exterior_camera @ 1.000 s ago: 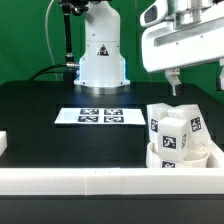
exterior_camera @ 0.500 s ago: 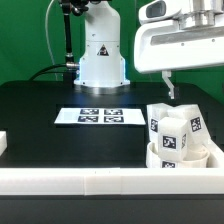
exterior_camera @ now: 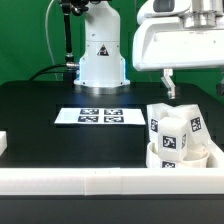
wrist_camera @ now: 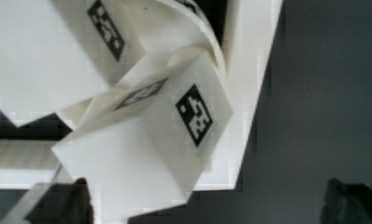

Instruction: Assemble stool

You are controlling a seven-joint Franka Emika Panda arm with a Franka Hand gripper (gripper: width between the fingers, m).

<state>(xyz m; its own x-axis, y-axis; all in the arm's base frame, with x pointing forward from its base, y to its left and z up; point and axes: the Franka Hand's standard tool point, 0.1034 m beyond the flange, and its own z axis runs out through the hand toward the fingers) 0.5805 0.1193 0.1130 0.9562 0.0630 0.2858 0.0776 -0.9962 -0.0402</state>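
Layout: stool parts grouped at 4 o'clock on the table, exterior view.

Seat (exterior_camera: 182,155) lies against the border rail (exterior_camera: 100,180), which runs along the table's 6 o'clock edge. Legs (exterior_camera: 171,130) stand on the seat, close together. Marker board (exterior_camera: 99,116) lies flat at table centre, at 10 o'clock from the seat, well apart. Gripper (exterior_camera: 168,83) hangs above the legs at 12 o'clock, not touching. Robot base (exterior_camera: 102,60) stands behind the marker board.

White round seat (exterior_camera: 183,158) at ext. view's right, tagged blocky legs (exterior_camera: 172,132) standing upright on it.
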